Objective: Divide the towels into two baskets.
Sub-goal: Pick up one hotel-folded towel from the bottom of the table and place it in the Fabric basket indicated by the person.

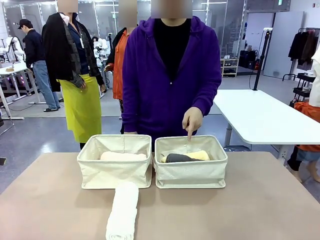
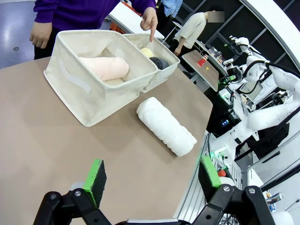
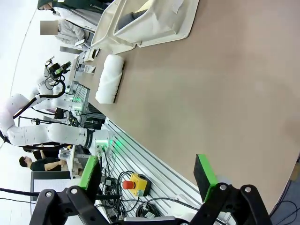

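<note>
Towel in white [image 1: 123, 212] lies on the table [image 1: 260, 200] just before the left basket [image 1: 114, 175], not in any basket; its long axis runs from my side toward that basket, almost straight away from the rig. Left basket holds the peach towel [image 1: 122, 156] alone; the right basket [image 1: 191, 175] holds the grey towel [image 1: 179, 158] and the yellow towel [image 1: 201, 154], and the person's hand [image 1: 192, 120] points down into it. Left gripper [image 2: 152, 174] has its fingers wide apart with nothing between them; the white roll is ahead of it and off to one side, slantwise to the fingers. Right gripper [image 3: 146, 172] is spread and empty too, and the roll is well apart from it. I judge the left arm nearer; its wrist should turn so the fingers cross the roll.
</note>
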Tool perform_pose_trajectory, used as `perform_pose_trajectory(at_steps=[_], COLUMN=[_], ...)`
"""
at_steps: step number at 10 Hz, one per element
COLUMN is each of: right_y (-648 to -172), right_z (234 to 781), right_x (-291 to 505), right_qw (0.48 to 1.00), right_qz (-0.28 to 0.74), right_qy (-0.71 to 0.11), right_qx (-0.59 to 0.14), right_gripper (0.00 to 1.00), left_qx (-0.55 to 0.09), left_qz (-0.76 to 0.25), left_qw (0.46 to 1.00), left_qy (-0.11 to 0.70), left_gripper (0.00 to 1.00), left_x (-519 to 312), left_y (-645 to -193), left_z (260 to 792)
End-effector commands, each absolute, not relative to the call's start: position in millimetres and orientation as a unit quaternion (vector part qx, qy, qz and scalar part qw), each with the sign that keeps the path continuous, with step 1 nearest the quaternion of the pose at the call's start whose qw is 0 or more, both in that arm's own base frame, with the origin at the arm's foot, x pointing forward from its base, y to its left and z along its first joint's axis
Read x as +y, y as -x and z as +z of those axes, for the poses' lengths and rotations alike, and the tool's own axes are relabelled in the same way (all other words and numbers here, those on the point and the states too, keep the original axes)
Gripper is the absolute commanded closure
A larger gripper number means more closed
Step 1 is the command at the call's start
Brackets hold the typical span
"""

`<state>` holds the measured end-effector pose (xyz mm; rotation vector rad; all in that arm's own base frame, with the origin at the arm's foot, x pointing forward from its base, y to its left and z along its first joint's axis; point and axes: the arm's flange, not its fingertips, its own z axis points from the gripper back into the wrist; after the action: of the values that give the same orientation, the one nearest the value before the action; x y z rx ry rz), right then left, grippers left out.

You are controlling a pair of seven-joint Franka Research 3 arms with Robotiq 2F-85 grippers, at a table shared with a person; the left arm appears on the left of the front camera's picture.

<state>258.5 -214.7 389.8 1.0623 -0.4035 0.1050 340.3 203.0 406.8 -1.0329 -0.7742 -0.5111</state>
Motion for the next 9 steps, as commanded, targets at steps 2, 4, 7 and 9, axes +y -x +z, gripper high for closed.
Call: perform_pose_trajectory(at_steps=[2, 4, 7, 9], right_y=[-256.8, -256.8, -256.8, -256.8], right_z=[393.8, 393.8, 393.8, 393.8], right_x=[-213.0, -213.0, -213.0, -213.0], right_qw=[0.838, 0.838, 0.838, 0.838], right_qz=[0.047, 0.047, 0.047, 0.047], right_qy=[-0.507, -0.507, -0.507, -0.507], right_qx=[-0.197, -0.197, -0.197, -0.197], right_gripper=[0.0, 0.0, 0.0, 0.0], left_qx=[-0.36, -0.36, -0.36, -0.357], left_qz=[-0.235, -0.235, -0.235, -0.236], left_qw=[0.767, 0.767, 0.767, 0.769], left_qy=[0.476, 0.476, 0.476, 0.476], left_gripper=[0.0, 0.0, 0.0, 0.0], left_x=[204.0, 204.0, 204.0, 203.0], left_y=[-338.5, -338.5, -338.5, -340.3], left_z=[408.8, 408.8, 408.8, 406.8])
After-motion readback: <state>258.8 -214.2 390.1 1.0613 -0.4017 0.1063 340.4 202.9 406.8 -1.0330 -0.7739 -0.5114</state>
